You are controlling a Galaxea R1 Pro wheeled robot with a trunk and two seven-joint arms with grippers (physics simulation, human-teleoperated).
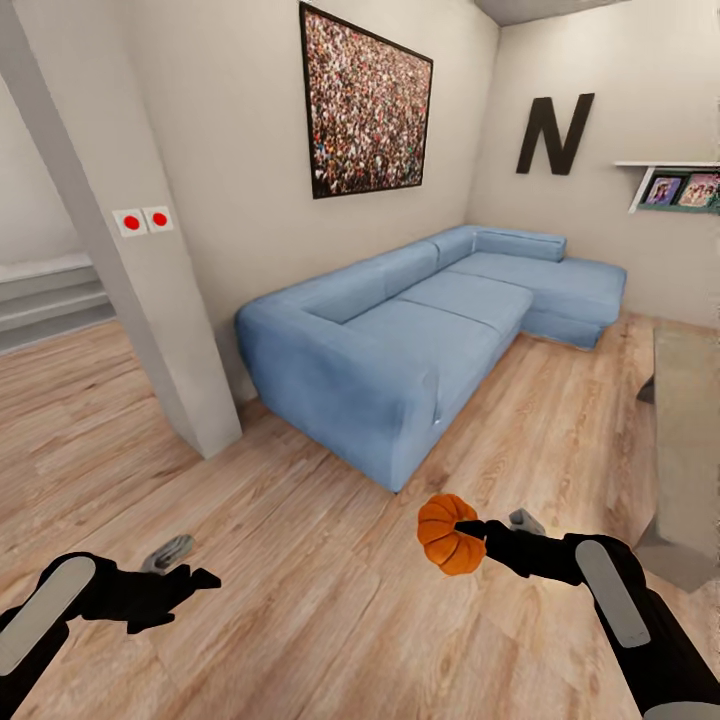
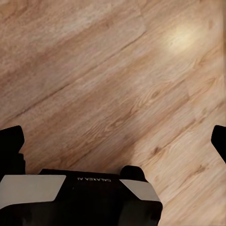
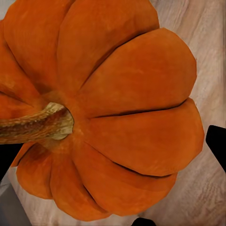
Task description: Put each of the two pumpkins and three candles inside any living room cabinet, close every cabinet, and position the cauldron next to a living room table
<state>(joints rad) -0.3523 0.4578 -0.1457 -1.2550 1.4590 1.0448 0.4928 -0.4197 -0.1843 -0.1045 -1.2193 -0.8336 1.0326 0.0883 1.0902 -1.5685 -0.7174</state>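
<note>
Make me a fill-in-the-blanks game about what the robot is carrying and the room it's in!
1. The right gripper holds an orange ____.
2. The left gripper is open and holds ____.
3. The big sofa against the wall is colored ____.
4. The black letter on the wall is an ____.

Missing words: pumpkin; nothing; blue; N

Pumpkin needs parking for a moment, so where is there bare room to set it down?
The wood floor between the left gripper and the pumpkin in the right gripper is bare, up to the blue sofa and pillar. The table crowds the right.
</note>
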